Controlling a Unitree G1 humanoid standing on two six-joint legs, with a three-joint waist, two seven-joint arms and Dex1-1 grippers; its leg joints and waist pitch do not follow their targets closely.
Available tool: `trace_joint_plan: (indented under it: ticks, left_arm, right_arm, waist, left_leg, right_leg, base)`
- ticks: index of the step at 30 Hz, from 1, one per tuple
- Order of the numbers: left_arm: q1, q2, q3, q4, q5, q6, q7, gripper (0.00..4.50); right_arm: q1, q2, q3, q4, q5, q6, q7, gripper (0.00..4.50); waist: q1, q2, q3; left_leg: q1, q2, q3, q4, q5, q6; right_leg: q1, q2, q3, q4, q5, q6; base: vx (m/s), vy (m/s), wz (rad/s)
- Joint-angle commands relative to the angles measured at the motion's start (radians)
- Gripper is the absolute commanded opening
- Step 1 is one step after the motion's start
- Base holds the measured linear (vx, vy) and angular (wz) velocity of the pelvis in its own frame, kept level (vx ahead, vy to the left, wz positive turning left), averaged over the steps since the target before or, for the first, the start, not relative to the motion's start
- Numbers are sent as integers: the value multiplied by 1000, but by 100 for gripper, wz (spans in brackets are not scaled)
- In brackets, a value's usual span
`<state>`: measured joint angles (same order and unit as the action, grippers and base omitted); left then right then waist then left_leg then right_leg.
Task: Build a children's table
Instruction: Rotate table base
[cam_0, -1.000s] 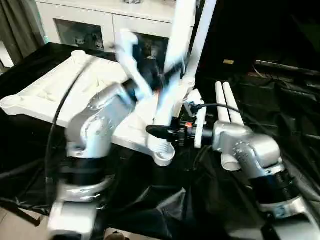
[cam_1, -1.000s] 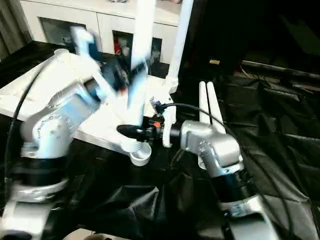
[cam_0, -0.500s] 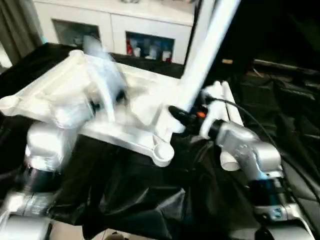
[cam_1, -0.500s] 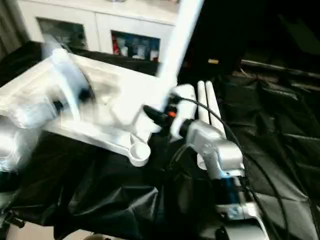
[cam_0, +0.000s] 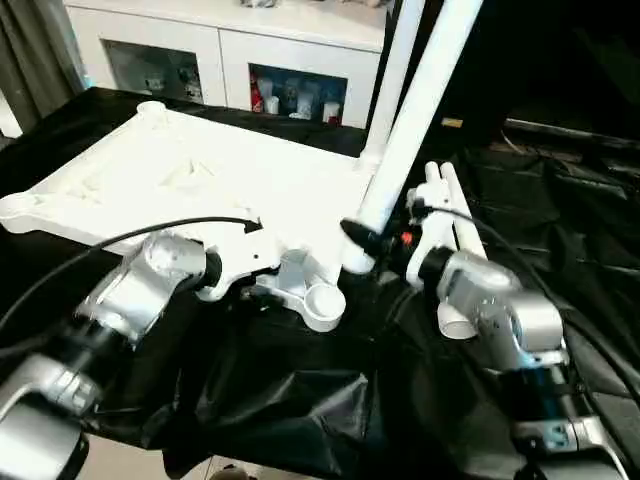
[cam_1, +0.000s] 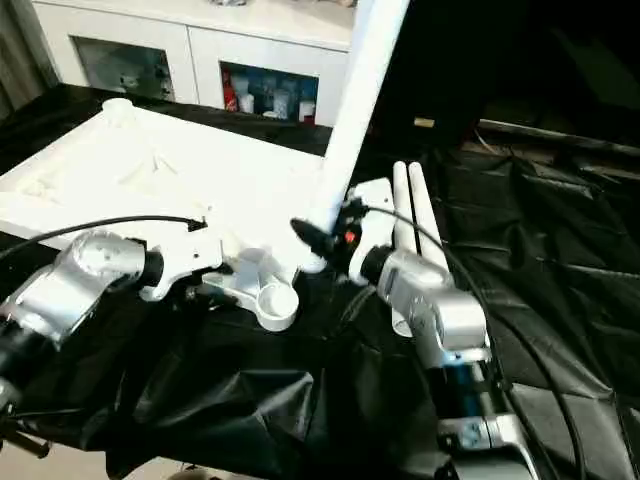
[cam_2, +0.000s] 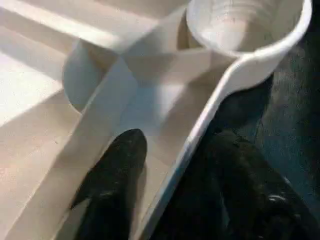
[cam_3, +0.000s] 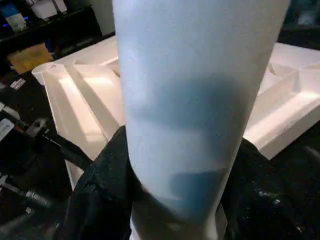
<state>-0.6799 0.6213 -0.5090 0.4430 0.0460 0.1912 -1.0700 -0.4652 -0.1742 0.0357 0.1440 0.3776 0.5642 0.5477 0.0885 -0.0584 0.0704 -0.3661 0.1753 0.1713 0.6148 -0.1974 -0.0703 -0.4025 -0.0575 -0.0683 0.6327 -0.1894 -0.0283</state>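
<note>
White plastic rectangular table top (cam_0: 190, 180): lies upside down on black plastic sheeting (cam_0: 300, 400), ribbed, rimmed underside up. Near corner socket (cam_0: 322, 303), a round open cup: nothing in it. Far corner socket (cam_0: 371, 158): holds one white tapering leg, standing upright.

Left gripper (cam_2: 165, 190): at the near rim beside the unfilled socket; one black finger (cam_2: 115, 170) inside the rim, the other outside, straddling the rim wall, not visibly pinching it.

Right gripper (cam_0: 362, 243): fingers clamped around the lower end of a second round white leg (cam_0: 415, 125), held tilted above the top.

Two more white legs (cam_0: 450, 215): lying side by side on the sheeting, beside the right forearm.

White glass-door cabinet (cam_0: 240, 60): behind, small items inside.
</note>
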Motion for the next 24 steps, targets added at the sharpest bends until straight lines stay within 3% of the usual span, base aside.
trace_joint_plan:
  ticks: [1, 4, 12, 18, 22, 24]
  left_arm:
    - [-36, -14, 12, 47, 13, -40, -24, 222]
    - [-51, -25, 38, 63, -12, -45, -60, 214]
    - [-75, -29, 34, 54, -32, 5, -124, 139]
    - [-80, -29, -1, 54, 23, 23, -166, 92]
    - [-90, -25, -25, 70, 68, 17, -161, 53]
    - [-97, -20, -45, 87, 99, 3, -161, 50]
  right_arm:
    - [2, -23, -5, -41, -2, 16, 10, 192]
    - [1, -33, -3, -46, 1, 25, 15, 192]
    - [-9, -43, 8, -50, 2, 39, 30, 192]
    - [-19, -46, 27, -46, -1, 44, 48, 192]
    - [-29, -40, 33, -32, -5, 38, 52, 192]
    - [-33, -38, 35, -31, -6, 38, 53, 192]
  waist:
    - [0, 28, -79]
    - [1, 28, -79]
    - [2, 25, -78]
    - [5, 26, -78]
    - [7, 32, -70]
    - [7, 30, -66]
  left_leg:
    - [15, 55, -20, -82, -121, -53]
    - [17, 57, -20, -82, -130, -54]
    - [17, 59, -19, -81, -124, -48]
    - [15, 59, -20, -82, -121, -44]
    - [15, 59, -23, -85, -146, -48]
    - [16, 59, -23, -87, -162, -49]
  right_leg:
    - [60, -94, 62, -61, -64, -199]
    - [59, -97, 62, -63, -83, -202]
    - [59, -99, 62, -61, -87, -215]
    - [60, -100, 62, -61, -80, -216]
    - [58, -102, 63, -66, -106, -213]
    - [56, -102, 63, -70, -135, -207]
  base:
    - [0, 0, 0]
    - [0, 0, 0]
    - [0, 0, 0]
    - [0, 0, 0]
    - [0, 0, 0]
    - [0, 0, 0]
